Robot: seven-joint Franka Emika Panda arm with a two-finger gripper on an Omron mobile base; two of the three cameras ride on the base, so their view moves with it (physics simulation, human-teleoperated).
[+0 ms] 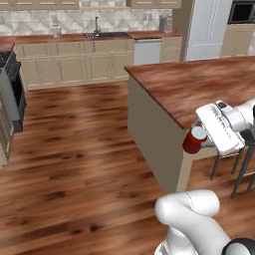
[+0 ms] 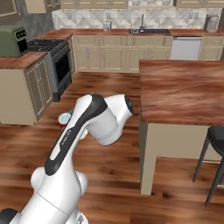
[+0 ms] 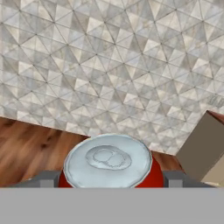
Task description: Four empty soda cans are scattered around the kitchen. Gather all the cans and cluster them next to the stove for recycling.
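Red soda can, pinched at mid-wall between the gripper fingers: probably light, thin-walled and slippery, so squeezing hard risks denting.

Claw clamped round red can

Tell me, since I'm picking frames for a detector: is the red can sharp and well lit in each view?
Left base view: soda can evenly lit, soft-edged, at the gripper beside the island. Right base view: the arm hides most of it, only a blurred top peeks out. Hand view: silver lid crisp and glare-free, body cropped.
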